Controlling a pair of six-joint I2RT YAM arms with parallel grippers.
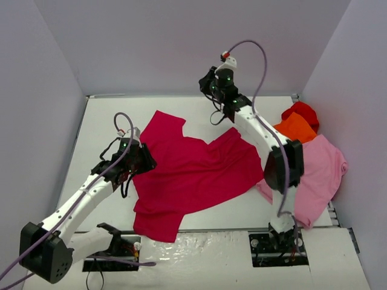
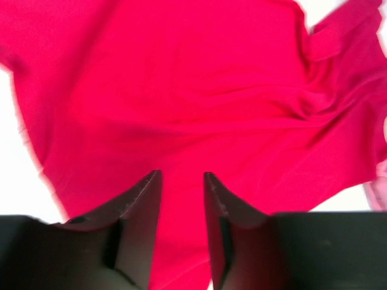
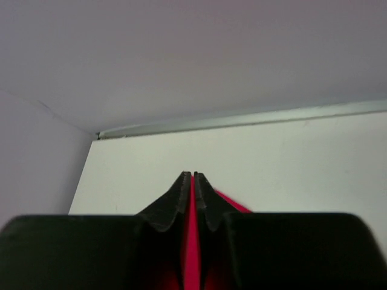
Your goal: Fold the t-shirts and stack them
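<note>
The crimson-magenta t-shirt (image 1: 193, 172) lies spread and wrinkled across the middle of the white table (image 1: 103, 127). My left gripper (image 1: 145, 162) hovers at the shirt's left edge. In the left wrist view it (image 2: 182, 174) is open and empty, with the shirt (image 2: 181, 90) filling the view below. My right gripper (image 1: 208, 84) is raised high near the back wall. In the right wrist view it (image 3: 193, 176) is shut. A bit of the shirt (image 3: 233, 202) shows past the fingers and through the slit between them. The light pink shirt (image 1: 320, 169), orange shirt (image 1: 296, 128) and bright red shirt (image 1: 303, 110) lie heaped at the right.
Grey walls close in the table on the left, back and right. The right arm's elbow (image 1: 284, 163) hangs over the edge of the pink shirt. Purple cables loop above both arms. The arm bases sit at the near edge.
</note>
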